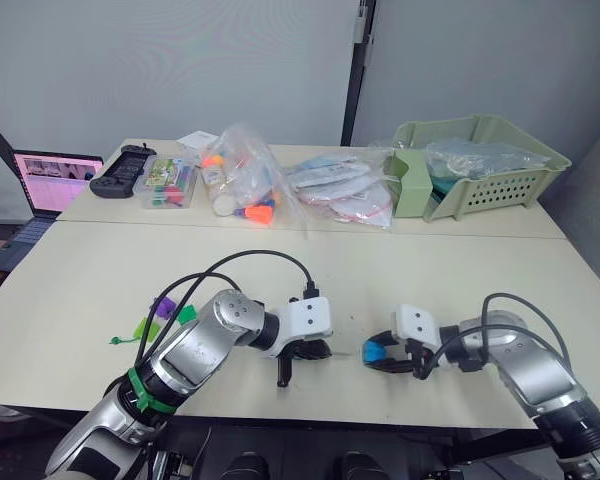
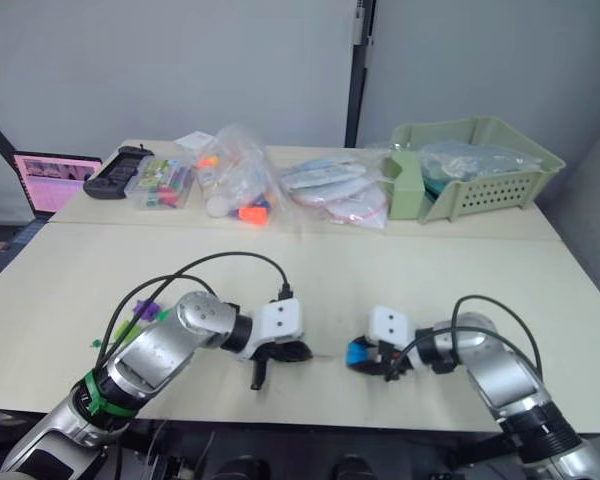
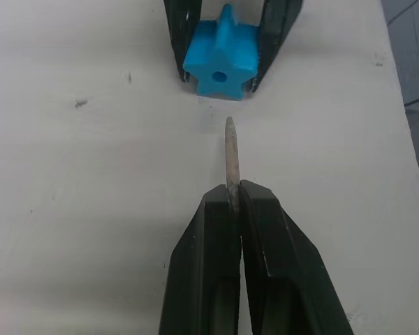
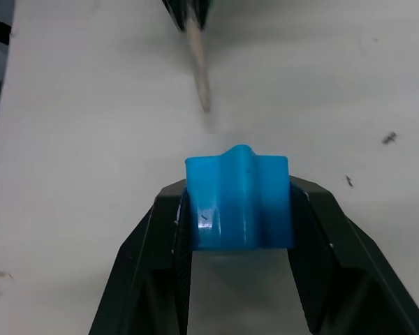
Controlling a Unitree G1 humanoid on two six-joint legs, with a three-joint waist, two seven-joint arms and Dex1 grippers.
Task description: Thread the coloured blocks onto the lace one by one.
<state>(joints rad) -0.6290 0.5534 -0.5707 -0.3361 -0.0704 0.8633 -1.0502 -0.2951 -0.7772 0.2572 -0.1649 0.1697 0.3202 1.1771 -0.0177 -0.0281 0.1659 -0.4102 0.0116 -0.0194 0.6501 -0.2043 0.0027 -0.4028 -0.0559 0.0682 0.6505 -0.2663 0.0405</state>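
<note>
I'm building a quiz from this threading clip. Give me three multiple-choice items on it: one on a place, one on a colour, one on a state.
1. Where does the lace tip point?
A. at the hole in the block
B. at the green basket
C. at the laptop

2. What colour is the block in the right claw?
A. purple
B. blue
C. orange

3. What is the left claw doing?
A. hanging open
B. shut on the lace tip
C. shut on the block

Key: 1 A, the tip lines up just short of the hole. 2 B, both wrist views show blue. 3 B, its fingers pinch the tan tip.
</note>
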